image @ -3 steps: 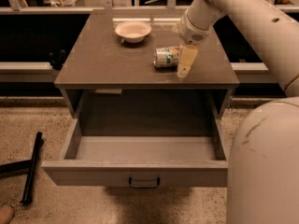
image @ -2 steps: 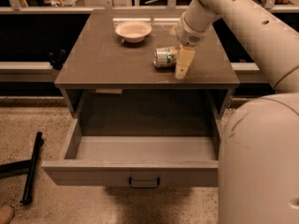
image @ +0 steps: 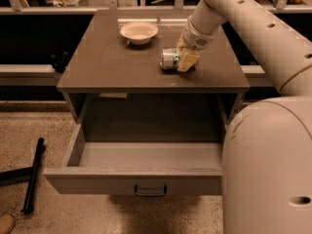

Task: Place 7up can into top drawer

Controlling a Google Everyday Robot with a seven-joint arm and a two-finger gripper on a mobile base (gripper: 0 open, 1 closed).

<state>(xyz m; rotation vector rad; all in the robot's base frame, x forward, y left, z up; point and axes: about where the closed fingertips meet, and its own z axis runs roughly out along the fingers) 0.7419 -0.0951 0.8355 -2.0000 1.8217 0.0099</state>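
The 7up can lies on its side on the brown cabinet top, right of centre, with a shiny metal end facing left. My gripper comes down from the upper right and sits over the can's right end, touching or nearly touching it. The top drawer is pulled wide open below the cabinet top. Its pale grey inside is bare, and its small dark handle is centred on the front panel.
A cream round bowl stands at the back of the cabinet top, left of the can. My arm and pale body fill the right side. A black pole lies on the speckled floor at the left.
My gripper has moved a little left and down, from beside the can's right end to over it. The can, bowl and drawer have not moved.
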